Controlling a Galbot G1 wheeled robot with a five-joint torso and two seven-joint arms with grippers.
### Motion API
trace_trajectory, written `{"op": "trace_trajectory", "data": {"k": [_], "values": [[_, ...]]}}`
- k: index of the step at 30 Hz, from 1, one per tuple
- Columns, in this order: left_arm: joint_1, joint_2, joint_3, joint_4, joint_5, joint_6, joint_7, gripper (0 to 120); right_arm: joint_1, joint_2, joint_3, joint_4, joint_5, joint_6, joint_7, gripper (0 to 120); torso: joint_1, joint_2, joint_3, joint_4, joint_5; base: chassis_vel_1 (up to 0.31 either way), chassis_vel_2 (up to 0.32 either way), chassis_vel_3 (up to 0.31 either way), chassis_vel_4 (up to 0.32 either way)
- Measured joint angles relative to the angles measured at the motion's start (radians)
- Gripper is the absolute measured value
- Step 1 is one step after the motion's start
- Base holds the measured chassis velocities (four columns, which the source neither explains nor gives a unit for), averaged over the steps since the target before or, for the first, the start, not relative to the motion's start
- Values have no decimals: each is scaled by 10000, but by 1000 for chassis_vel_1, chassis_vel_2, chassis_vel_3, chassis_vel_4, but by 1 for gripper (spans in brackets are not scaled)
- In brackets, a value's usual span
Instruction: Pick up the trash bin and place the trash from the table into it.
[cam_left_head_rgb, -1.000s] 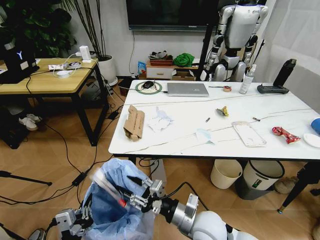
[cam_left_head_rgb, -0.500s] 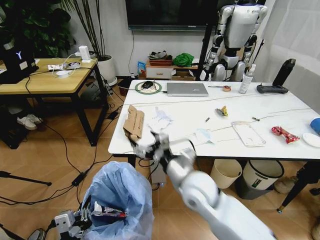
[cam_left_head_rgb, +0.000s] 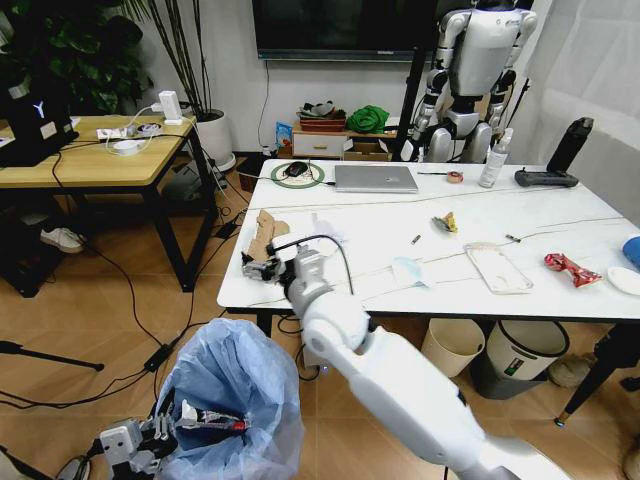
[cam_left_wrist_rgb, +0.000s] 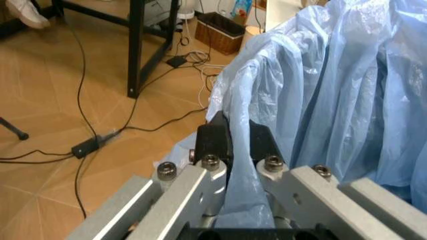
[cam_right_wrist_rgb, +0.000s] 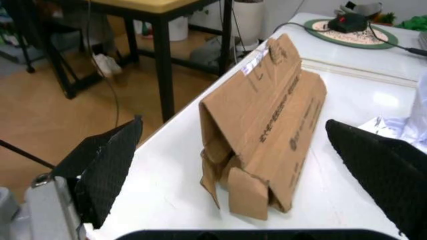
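A: Head view first. What differs from half a second back?

B: The right arm has reached further out; its right tool is now at the surface's left edge, right at the crushed cardboard, where before it was still short of it over the front edge. The trash bin with its blue bag sits on the floor below the front left corner, much as before, a red-tipped item lying in it.

A: And the arm's pose?

B: It stretches up from low in the picture, forearm slanting towards the left edge, a black cable looping over the wrist. The left tool is low beside the bin. The face mask, clear plastic pack and red wrapper lie along the front half of the surface.

A: Left wrist view?

B: The left tool is clenched on a fold of the bin's light-blue bag, plastic pinched between its black fingertips.

A: Right wrist view?

B: The right tool stands released, its black pads spread wide either side of the cardboard, not touching it. The cardboard lies by the surface's left edge, crumpled white paper just beyond.
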Motion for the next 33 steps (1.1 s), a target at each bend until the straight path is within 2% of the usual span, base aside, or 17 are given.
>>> {"op": "trace_trajectory", "data": {"k": [7, 12, 17, 20, 21, 24, 26, 32, 33], "values": [[12, -26, -12, -9, -3, -38, 8, 0, 362, 865, -99, -1247, -495, -22, 125, 100, -1, 1, -1, 0, 0, 0, 0, 0, 0], [14, -29, -14, -19, -8, -48, 12, 0, 463, 1127, -66, -1598, -829, -16, 16, 100, -1, 2, -1, 1, 0, 0, 0, 0, 0], [47, -24, -46, -60, -32, -78, 26, 0, 357, 872, 109, -1766, -1405, 203, -642, 84, -1, 2, -1, -2, 1, 0, 0, 0, 0], [25, -26, -30, -43, -34, -81, 31, 0, 331, 847, 248, -1801, -1396, 218, -653, 72, -1, 2, -1, -3, 2, 0, 0, 0, 0], [25, -26, -30, -43, -34, -81, 31, 0, 331, 847, 248, -1801, -1396, 218, -653, 72, -1, 2, -1, -3, 2, 0, 0, 0, 0], [-3, -42, 40, -12, -22, -81, 32, 0, 339, 884, 290, -1804, -1341, 197, -629, 57, -1, 2, -1, -1, 2, 0, 0, 0, 0], [-7, -43, 43, -6, -21, -80, 32, 0, 347, 890, 290, -1804, -1333, 182, -624, 54, -1, 2, -1, 0, 1, 0, 0, 0, 0], [-4, -31, 17, 3, -19, -81, 31, 0, 376, 958, 273, -1845, -1317, 158, -607, 27, -1, 2, -1, -1, 1, 0, 0, 0, 0], [-4, -31, 17, 3, -19, -81, 31, 0, 376, 958, 273, -1845, -1317, 158, -607, 27, -1, 2, -1, -1, 1, 0, 0, 0, 0]]}}
